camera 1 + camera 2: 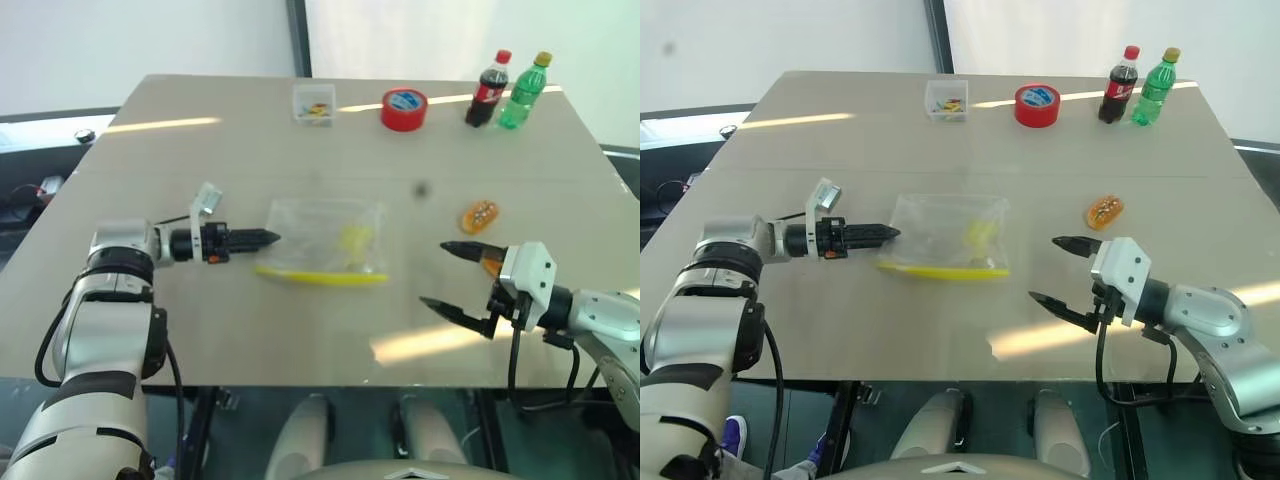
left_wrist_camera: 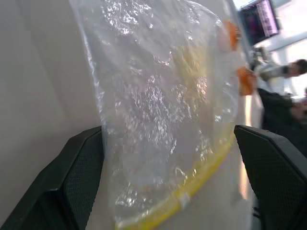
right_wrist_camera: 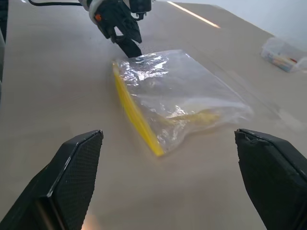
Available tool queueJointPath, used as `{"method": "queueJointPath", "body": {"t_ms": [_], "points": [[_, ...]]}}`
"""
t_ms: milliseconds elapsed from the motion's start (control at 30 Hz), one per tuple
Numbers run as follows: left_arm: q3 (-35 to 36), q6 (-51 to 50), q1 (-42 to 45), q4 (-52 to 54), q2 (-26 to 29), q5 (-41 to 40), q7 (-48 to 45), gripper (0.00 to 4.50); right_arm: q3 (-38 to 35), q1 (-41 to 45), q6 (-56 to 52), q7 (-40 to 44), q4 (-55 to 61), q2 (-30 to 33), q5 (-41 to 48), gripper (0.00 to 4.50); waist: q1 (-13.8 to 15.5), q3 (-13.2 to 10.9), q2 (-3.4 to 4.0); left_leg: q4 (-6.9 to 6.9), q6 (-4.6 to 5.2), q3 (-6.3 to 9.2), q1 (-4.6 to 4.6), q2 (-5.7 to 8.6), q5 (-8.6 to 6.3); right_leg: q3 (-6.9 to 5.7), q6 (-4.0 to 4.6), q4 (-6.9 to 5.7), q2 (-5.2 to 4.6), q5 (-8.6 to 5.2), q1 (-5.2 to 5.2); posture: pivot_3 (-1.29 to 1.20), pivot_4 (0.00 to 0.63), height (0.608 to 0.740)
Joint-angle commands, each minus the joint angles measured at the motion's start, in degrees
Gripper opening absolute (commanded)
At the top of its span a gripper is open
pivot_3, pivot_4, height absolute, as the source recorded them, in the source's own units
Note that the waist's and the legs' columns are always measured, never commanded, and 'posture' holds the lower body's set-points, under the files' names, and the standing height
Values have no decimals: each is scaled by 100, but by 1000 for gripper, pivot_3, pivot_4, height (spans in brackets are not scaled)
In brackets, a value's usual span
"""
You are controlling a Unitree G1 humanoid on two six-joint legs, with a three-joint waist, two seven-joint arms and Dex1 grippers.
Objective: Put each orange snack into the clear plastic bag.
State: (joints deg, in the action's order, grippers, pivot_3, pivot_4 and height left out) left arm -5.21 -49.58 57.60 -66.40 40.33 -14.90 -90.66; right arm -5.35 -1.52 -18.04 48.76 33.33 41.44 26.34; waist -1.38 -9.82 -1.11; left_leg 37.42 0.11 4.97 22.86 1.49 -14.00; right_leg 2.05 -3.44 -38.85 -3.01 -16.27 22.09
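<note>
On the pale table (image 1: 200,330), the clear plastic bag (image 1: 322,240) lies flat near the middle, its yellow strip (image 1: 320,277) along the edge closest to the robot and running left to right. The left gripper (image 1: 262,238) points level at the bag's left end, fingertips just at the corner. In the left wrist view the bag rises between the two spread fingers (image 2: 72,187), so the jaws stand released around its edge and not clenched on it; whether a pad already touches the plastic I cannot tell.

One orange snack (image 1: 479,216) sits to the right of the bag, well apart from it and just beyond the right gripper (image 1: 445,275). That gripper's fingers are wide apart and empty, pointing towards the bag. A second patch of orange (image 1: 492,262) shows right behind the upper finger, mostly covered by the gripper's body; I take it for the other snack, but too little shows to be sure. The right arm is plainly the nearer to both pieces, the left to the bag.

My reading is that the left jaws must close on the bag's corner before a snack goes in. Where the bag's mouth lies, and whether it is open, is hard to make out through the crinkled film; something pale yellow shows inside.
</note>
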Motion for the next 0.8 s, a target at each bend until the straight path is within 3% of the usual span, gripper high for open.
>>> {"method": "queueJointPath", "body": {"t_ms": [33,233,700,800], "points": [[-52,-124,-21,-205,-218,162,-139,4438,-345,-202,79,-132,369,37,18,4500,-29,0,0,1,0,6,0,-1,0,0,0,0,-1,0,0,0,150,740],[146,-492,-279,-59,-858,15,-129,4438,-477,-479,82,-261,534,-5,26,4500,-2,6,4,4,0,18,-10,-1,0,0,-1,-3,-6,0,-11,0,150,740],[569,-924,-729,860,-1684,-343,482,4438,-357,-469,121,-436,527,-77,-58,4500,79,29,29,11,1,24,-22,-2,0,-5,-3,0,-14,0,-32,0,150,740],[612,-1279,-861,1343,-1830,-505,720,3736,-301,-440,131,-482,509,-122,-104,4500,80,35,35,11,1,30,-27,-2,0,-10,-3,1,-15,-1,-41,0,150,740]]}}
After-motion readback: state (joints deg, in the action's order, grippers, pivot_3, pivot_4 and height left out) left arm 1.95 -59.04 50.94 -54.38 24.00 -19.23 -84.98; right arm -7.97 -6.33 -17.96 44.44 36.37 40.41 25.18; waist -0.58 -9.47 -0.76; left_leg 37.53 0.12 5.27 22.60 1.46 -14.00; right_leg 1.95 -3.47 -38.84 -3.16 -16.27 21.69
